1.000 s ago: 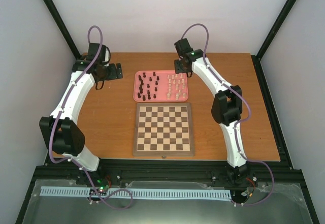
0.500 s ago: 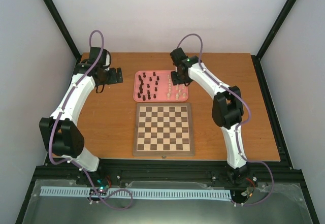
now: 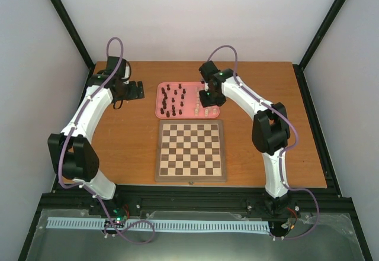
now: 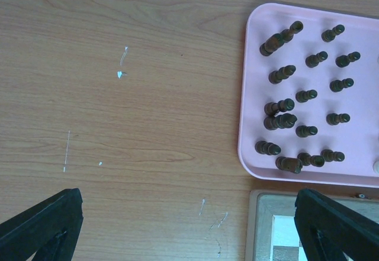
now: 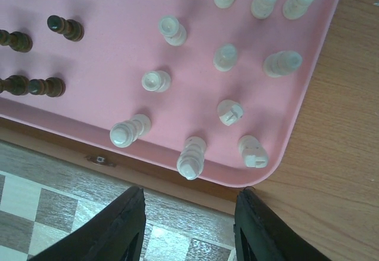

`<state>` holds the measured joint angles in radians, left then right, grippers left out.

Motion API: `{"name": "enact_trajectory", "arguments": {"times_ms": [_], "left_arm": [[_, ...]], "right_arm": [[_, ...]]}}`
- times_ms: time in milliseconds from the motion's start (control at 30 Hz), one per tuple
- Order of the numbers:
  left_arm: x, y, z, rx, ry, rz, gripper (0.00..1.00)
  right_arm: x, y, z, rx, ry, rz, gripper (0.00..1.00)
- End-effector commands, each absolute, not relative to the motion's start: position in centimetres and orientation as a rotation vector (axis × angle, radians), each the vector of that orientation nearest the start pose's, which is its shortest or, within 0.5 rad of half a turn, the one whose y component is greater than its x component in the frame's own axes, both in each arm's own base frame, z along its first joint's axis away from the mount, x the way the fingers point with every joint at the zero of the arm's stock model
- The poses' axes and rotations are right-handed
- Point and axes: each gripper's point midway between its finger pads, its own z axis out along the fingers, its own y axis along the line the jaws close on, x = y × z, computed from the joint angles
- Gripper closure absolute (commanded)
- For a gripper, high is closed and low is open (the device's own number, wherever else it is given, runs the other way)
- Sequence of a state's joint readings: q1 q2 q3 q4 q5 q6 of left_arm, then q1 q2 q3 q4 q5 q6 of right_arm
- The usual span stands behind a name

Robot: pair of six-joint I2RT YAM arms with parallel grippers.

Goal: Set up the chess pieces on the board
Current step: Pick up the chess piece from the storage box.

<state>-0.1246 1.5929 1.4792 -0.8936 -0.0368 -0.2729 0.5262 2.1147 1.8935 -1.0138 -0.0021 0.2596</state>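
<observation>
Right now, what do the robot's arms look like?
The left arm and right arm are slim white tubes with chunky black joints. A purple cable loops along each. The right arm shows a tiny green light. The left tool and right tool each have two black wedge-shaped fingers.

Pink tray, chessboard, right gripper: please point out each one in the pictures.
pink tray (image 4: 253,89), left wrist view, bare floor beside its rim.
chessboard (image 3: 191,150), top external view, its bare middle.
right gripper (image 5: 189,199), right wrist view, midway between fingertips.
</observation>
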Motion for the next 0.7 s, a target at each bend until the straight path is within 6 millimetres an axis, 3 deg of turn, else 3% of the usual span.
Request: {"name": "enact_trajectory", "arguments": {"times_ms": [0, 200, 667], "left_arm": [[40.9, -4.6, 20.0, -0.188, 2.577, -0.099, 0.00], [41.1, -4.6, 19.6, -0.189, 2.586, -0.090, 0.00], [41.4, -4.9, 18.9, -0.185, 2.610, -0.101, 0.00]], "right_arm": [[42.3, 25.3, 10.3, -0.393, 2.826, 0.213, 0.58], [42.3, 25.4, 8.8, -0.374, 2.861, 0.205, 0.58], [43.0, 25.4, 7.8, -0.346, 2.850, 0.184, 0.63]]}}
